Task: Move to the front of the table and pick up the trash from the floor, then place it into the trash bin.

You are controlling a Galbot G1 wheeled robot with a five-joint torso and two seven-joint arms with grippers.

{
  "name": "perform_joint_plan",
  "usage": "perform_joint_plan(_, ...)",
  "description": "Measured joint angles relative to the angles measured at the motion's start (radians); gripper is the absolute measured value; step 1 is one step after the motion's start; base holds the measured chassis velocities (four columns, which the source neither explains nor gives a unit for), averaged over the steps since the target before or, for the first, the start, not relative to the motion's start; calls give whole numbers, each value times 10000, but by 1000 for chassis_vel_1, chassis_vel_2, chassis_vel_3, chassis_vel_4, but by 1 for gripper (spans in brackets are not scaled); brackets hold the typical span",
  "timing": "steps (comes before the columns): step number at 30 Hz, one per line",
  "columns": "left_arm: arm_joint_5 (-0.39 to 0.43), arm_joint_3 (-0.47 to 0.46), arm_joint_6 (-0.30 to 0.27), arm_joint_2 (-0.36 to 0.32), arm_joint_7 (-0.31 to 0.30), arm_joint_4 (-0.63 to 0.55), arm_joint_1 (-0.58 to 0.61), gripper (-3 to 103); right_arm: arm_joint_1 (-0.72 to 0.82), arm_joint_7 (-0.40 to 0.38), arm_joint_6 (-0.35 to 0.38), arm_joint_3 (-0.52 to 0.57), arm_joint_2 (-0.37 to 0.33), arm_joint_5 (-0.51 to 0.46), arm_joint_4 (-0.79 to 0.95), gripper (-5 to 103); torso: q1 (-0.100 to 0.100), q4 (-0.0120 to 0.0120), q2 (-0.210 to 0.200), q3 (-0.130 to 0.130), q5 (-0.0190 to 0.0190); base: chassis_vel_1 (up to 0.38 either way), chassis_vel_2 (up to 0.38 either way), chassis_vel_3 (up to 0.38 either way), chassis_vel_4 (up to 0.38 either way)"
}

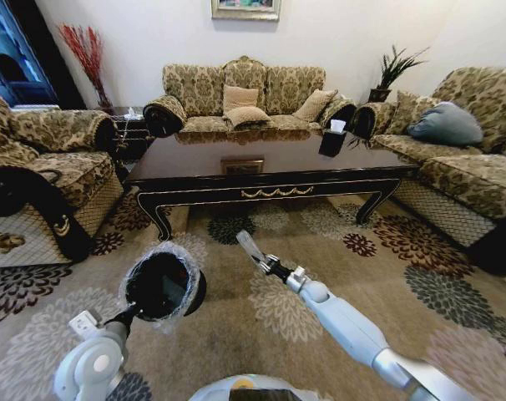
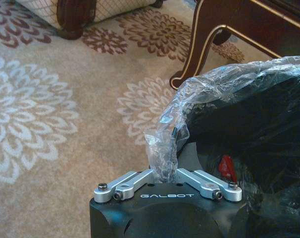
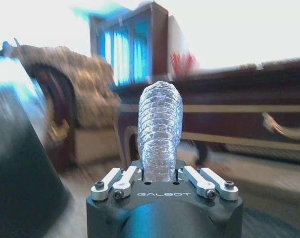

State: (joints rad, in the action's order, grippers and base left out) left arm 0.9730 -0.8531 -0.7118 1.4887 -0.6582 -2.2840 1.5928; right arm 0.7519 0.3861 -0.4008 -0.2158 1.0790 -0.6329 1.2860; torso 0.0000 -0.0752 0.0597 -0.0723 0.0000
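Note:
My right gripper point(image 1: 265, 266) is shut on the trash, a clear ribbed plastic bottle point(image 1: 249, 247), holding it above the carpet in front of the table point(image 1: 270, 192). In the right wrist view the bottle point(image 3: 160, 129) stands straight out from the shut gripper point(image 3: 160, 173), with the table point(image 3: 239, 99) behind. My left gripper point(image 1: 136, 313) is shut on the rim of the trash bin point(image 1: 161, 286), a round black bin lined with a crinkly clear bag, left of the bottle. The left wrist view shows the gripper point(image 2: 165, 171) pinching rim and bag of the bin point(image 2: 249, 124); a small red piece point(image 2: 226, 168) lies inside.
Patterned sofas stand at the left point(image 1: 44, 167), the back point(image 1: 245, 96) and the right point(image 1: 470, 159) of the table. A black tissue box point(image 1: 332, 142) sits on the tabletop. The flowered carpet point(image 1: 336, 276) spreads between me and the table. A table leg point(image 2: 199, 44) is close to the bin.

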Motion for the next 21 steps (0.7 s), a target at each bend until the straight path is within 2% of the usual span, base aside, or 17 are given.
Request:
perform_joint_plan(4,-14,124,18,90,18,178,-48,0,42,-187,-93,-509,18,-784,1134,27,0,-1,0,0,-2,0,0,0,0)
perform_joint_plan(9,-22,244,24,148,23,386,-161,0,-74,-372,-368,-920,171,-1174,1801,27,0,-2,0,0,-1,0,0,0,0)
perform_joint_plan(21,-325,698,55,392,24,1186,-634,0,-1012,-530,-1002,-2058,439,-1249,2142,27,0,-2,0,-1,-1,0,0,0,0)
